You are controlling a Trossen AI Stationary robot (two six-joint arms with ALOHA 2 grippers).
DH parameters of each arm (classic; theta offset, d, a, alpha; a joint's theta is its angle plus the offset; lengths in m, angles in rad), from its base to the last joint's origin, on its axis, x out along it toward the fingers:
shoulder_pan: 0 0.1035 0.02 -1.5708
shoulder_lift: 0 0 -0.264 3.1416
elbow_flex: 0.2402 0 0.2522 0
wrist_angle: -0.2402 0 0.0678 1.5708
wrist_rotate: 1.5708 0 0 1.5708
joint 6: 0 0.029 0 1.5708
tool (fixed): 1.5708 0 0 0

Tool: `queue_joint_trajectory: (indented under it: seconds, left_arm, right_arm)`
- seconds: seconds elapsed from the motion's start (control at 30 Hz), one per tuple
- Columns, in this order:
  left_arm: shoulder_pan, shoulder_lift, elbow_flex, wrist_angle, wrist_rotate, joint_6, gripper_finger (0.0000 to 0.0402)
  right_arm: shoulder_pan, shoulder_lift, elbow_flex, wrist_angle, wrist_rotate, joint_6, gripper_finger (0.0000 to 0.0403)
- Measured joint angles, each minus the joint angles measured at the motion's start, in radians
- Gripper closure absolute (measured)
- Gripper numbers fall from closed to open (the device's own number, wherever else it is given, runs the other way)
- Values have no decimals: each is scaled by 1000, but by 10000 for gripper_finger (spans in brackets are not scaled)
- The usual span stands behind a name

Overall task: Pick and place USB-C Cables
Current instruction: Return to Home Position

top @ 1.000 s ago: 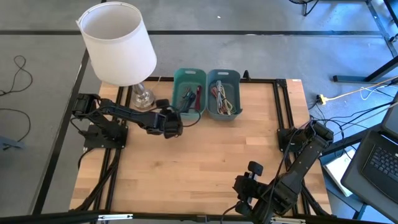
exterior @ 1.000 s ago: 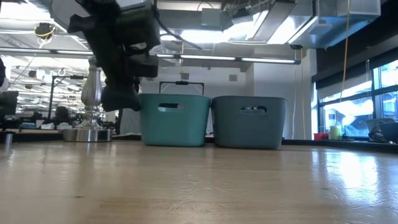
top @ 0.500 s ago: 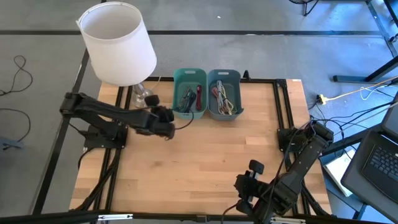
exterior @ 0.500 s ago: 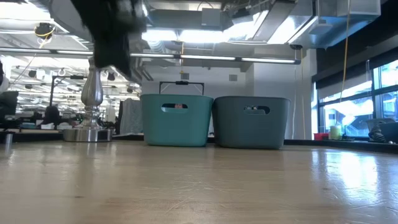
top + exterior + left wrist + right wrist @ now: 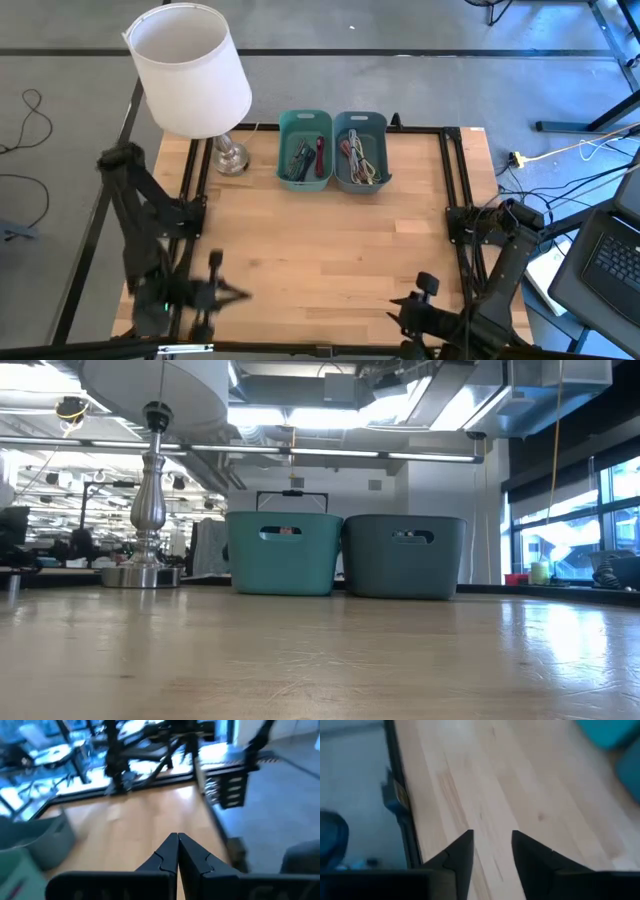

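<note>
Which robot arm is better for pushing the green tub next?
Left, probably. The teal plastic bin sits closer to the left gripper; the grey-blue plastic bin beside it sits closer to the right gripper.

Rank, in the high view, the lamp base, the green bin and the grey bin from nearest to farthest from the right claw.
From the right claw, at the table's near right edge:
1. Grey bin, far edge, right of the pair.
2. Green bin, beside it on the left.
3. Lamp base, far left corner.
</note>
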Motion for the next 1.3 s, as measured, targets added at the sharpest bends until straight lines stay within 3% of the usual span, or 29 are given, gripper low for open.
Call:
queue_joint_trajectory:
  seconds: [0.07,0.17,0.3,0.4,0.53,0.73,0.87,1.07,1.2,1.3]
  left_arm:
    - [-34,88,0,138,-39,52,401]
    - [-8,218,-1,369,-22,230,401]
    - [109,306,-1,606,197,497,401]
    - [215,305,-1,636,377,634,401]
    - [325,226,-1,560,438,752,401]
    - [409,-12,-79,504,600,827,401]
    - [406,-225,-264,570,655,770,401]
    - [310,-452,-500,710,558,749,400]
    - [262,-505,-566,707,476,728,400]
    - [230,-514,-615,717,471,666,400]
  right_arm:
    - [7,0,0,45,72,-45,293]
    - [-20,0,0,159,137,-258,366]
    - [-125,0,0,354,153,-658,393]
    - [-219,-9,0,493,103,-948,399]
    - [-322,-55,0,560,26,-1164,400]
    - [-360,-187,-33,543,27,-1227,401]
    - [-307,-345,-237,597,82,-1127,402]
    - [-140,-588,-636,916,230,-1009,402]
    - [-57,-680,-823,1166,275,-1085,402]
    - [-21,-714,-956,1301,264,-1063,402]
